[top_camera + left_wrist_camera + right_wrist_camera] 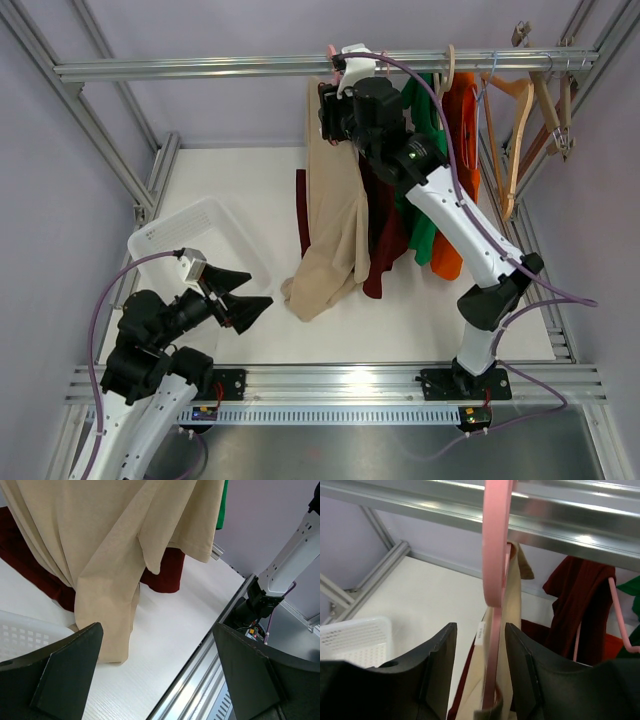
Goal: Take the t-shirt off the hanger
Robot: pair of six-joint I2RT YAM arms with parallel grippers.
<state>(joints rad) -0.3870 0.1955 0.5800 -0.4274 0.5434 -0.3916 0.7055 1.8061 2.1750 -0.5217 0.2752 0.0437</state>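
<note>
A beige t-shirt [335,215] hangs on a pink hanger [332,52] from the top rail [200,68], its hem bunched on the white table. My right gripper [328,100] is up at the rail. In the right wrist view it [481,630] is open, one jaw on each side of the pink hanger's neck [495,555] and the shirt's collar [514,625], with a gap on both sides. My left gripper [262,292] is open and empty, low at the front left, pointing at the shirt's lower part [100,545]; its jaws [157,630] are wide apart.
Dark red [385,240], green [425,215] and orange [455,170] garments hang right of the beige shirt. Bare wooden hangers [520,120] hang at the far right. A white perforated basket [190,235] sits at the left, beside my left gripper. The frame rail [340,378] runs along the table's near edge.
</note>
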